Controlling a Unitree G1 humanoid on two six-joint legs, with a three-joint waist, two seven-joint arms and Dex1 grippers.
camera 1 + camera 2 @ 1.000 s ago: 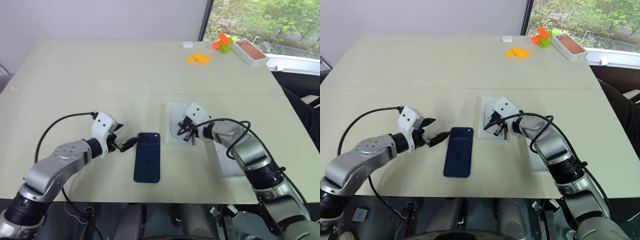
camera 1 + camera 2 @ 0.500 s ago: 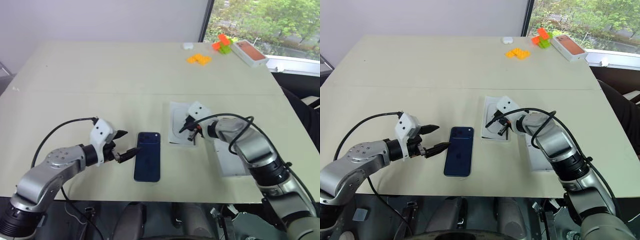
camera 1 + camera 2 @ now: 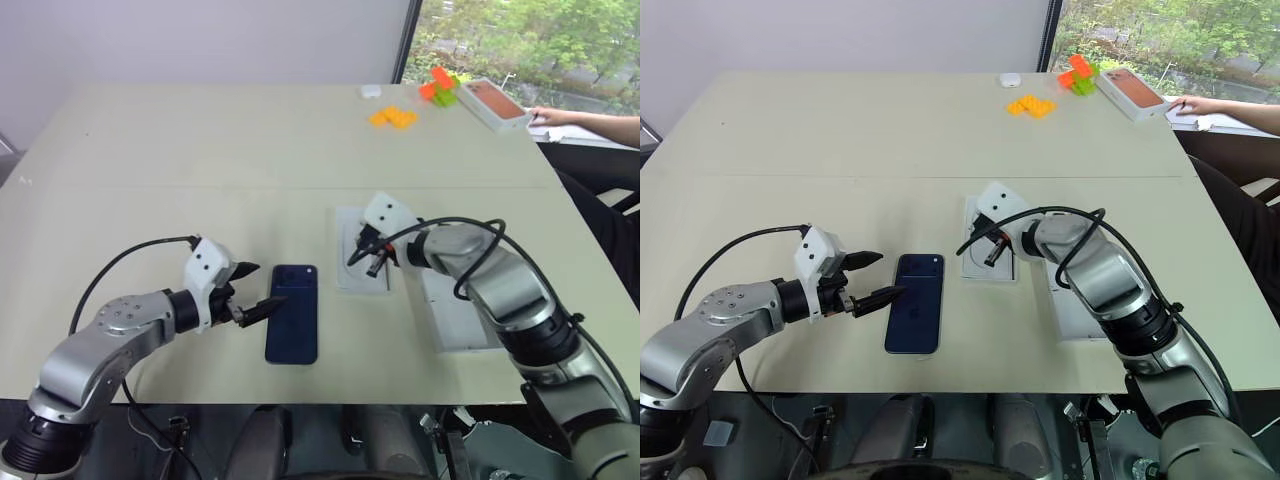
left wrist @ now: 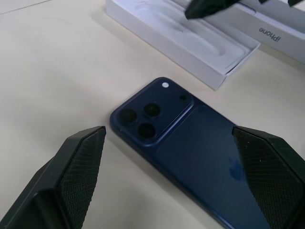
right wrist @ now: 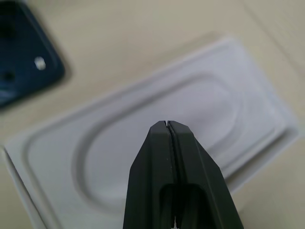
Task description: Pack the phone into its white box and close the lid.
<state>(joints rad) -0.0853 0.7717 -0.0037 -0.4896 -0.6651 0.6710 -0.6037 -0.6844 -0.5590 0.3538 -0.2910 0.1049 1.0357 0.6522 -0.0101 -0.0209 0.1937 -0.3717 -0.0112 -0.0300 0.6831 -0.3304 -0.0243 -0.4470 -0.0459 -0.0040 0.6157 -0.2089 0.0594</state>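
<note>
The phone (image 3: pixel 292 312) lies back up on the table, its camera cluster (image 4: pixel 145 117) at the far end. My left gripper (image 3: pixel 262 286) is open just left of the phone, one finger by its left edge. To the right lies the white box (image 3: pixel 967 250), with a white moulded insert (image 5: pixel 157 119) with an oval recess lying in it. My right gripper (image 5: pixel 167 124) hangs a little above that insert, shut on nothing. The lid (image 3: pixel 452 316) lies flat right of the box, partly under my right forearm.
Orange bricks (image 3: pixel 395 117), orange and green bricks (image 3: pixel 440 86), a small white object (image 3: pixel 372 91) and a box with an orange phone picture (image 3: pixel 497 105) sit at the far right. A person's arm (image 3: pixel 585 120) rests beyond that box. A black cable (image 3: pixel 120 262) loops off my left arm.
My right gripper has risen a little off the insert, still shut. My left gripper has turned slightly beside the phone. A person's arm has come into view at the back right.
</note>
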